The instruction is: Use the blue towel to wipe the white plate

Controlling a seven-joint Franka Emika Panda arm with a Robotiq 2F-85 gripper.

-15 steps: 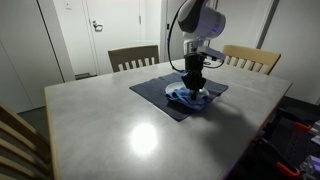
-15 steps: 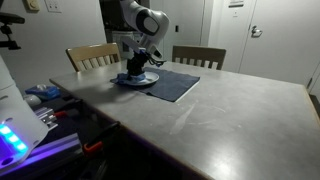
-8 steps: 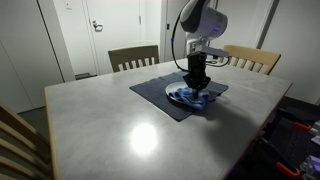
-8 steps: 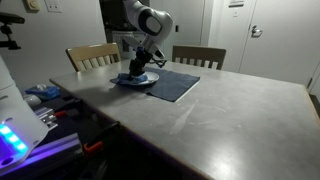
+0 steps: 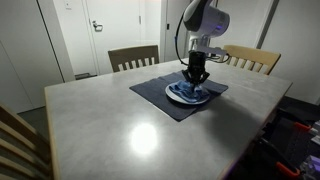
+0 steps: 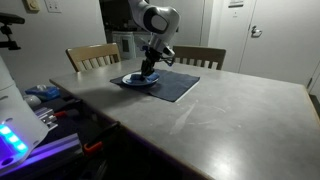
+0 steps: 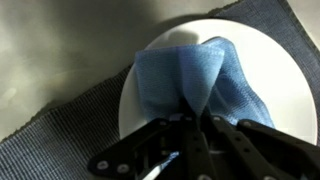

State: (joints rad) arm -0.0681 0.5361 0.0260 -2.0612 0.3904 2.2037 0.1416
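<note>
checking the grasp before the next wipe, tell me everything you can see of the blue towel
The towel is light blue, soft woven cloth, gathered into folds that run up into the pincer, which is shut on its bunched middle. Its loose part lies spread on the white plate, covering much of the centre and reaching over the rim at one side. As far as shows, it touches only plate and pincer, not the dark mat beneath.

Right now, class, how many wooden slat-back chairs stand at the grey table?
3, in an exterior view: two wooden chairs at the table's far edge, image-left and image-right; the third at its near-left corner. Others may be hidden.
</note>
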